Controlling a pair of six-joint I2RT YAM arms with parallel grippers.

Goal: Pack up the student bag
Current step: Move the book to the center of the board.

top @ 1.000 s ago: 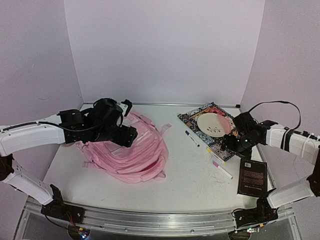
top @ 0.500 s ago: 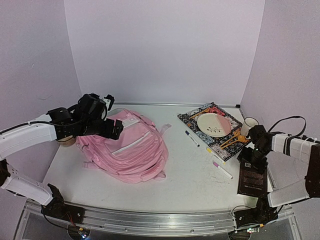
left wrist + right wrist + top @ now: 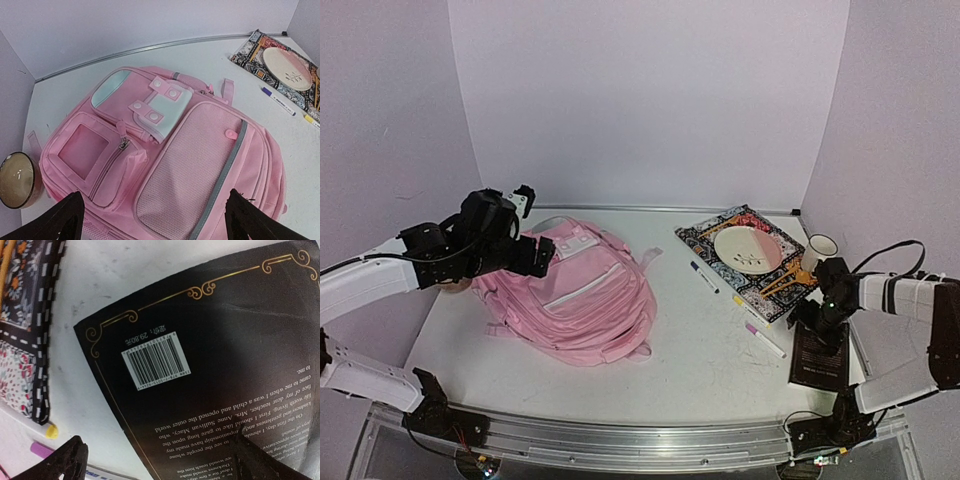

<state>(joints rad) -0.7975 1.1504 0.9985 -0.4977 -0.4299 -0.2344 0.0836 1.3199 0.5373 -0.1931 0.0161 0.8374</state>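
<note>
The pink student bag [image 3: 582,298] lies flat on the left half of the table, its mesh pocket [image 3: 200,165] and zip pockets facing up and closed. My left gripper [image 3: 534,226] hovers open over the bag's far left end. In the left wrist view that gripper [image 3: 157,220] has its fingers spread wide above the mesh pocket, holding nothing. A black book [image 3: 819,356] lies near the right edge. My right gripper [image 3: 823,318] hangs open just above it. In the right wrist view the book [image 3: 210,365] shows its barcode between the spread fingers of the gripper [image 3: 162,462].
A patterned notebook [image 3: 720,232] at the back right carries a pale plate [image 3: 745,248] and an orange item. A white cup [image 3: 818,247] stands beside it. A blue pen [image 3: 704,277] and a purple marker [image 3: 764,340] lie between bag and book. A brown jar [image 3: 17,180] sits left of the bag.
My left gripper drew back a little to the left over the bag. My right arm swung from the patterned notebook toward the near right and came down over the black book.
</note>
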